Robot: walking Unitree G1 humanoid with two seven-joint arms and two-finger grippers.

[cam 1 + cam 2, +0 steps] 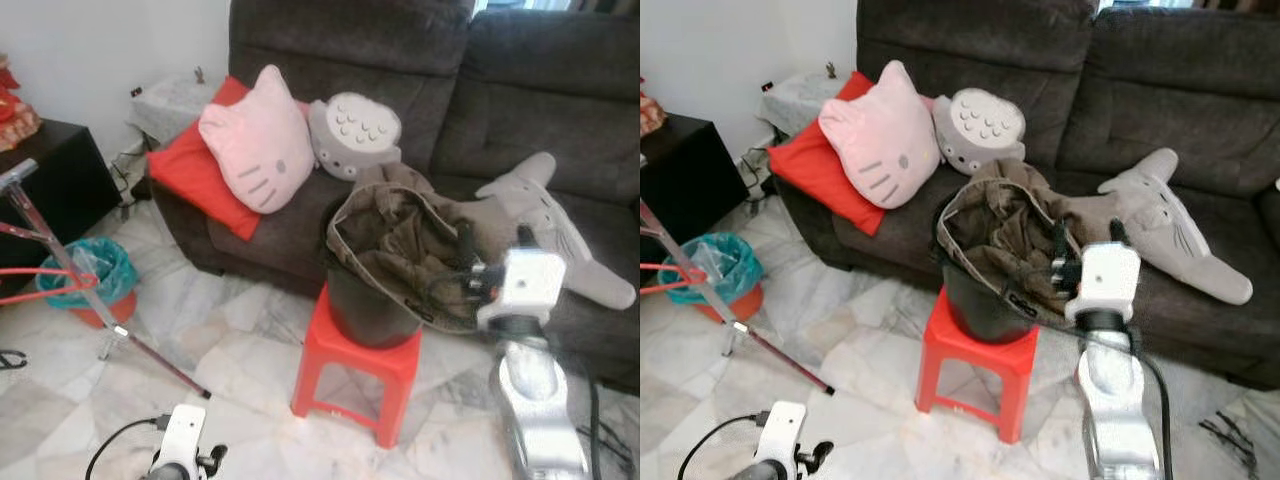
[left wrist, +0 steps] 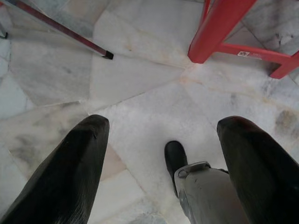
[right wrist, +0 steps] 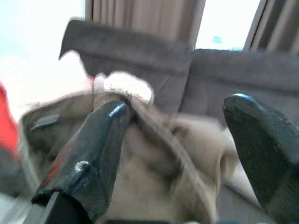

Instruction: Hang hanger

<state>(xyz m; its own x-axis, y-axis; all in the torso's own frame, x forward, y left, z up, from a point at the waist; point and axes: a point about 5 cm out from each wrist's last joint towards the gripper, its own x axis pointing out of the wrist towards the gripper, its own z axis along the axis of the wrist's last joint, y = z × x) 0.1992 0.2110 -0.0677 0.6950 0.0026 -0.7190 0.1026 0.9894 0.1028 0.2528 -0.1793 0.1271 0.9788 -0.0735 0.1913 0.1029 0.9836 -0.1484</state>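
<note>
Hanger, red and thin (image 1: 92,284), shows well off to the left of the red stool (image 1: 355,370), against the slanted metal pole of a rack (image 1: 60,250); from where I stand I cannot tell whether it hooks onto the pole or merely crosses it. Behind it on the marble floor (image 2: 140,74) sits a bin with a teal liner (image 1: 95,280).

On the stool stands a black bucket (image 1: 365,310) with a brown garment (image 1: 395,235) heaped in it and spilling over the rim. The right gripper (image 3: 177,105) is raised just to the right of the stool, at the garment's edge, its fingers spread wide with nothing between them. The left gripper (image 2: 161,123) hangs low, left of the stool near its leg, fingers likewise parted and empty.

Behind the stool runs a dark grey sofa (image 1: 560,110) carrying a pink cat cushion (image 1: 258,140), a red cushion (image 1: 195,165) and a grey plush animal (image 1: 560,230).
</note>
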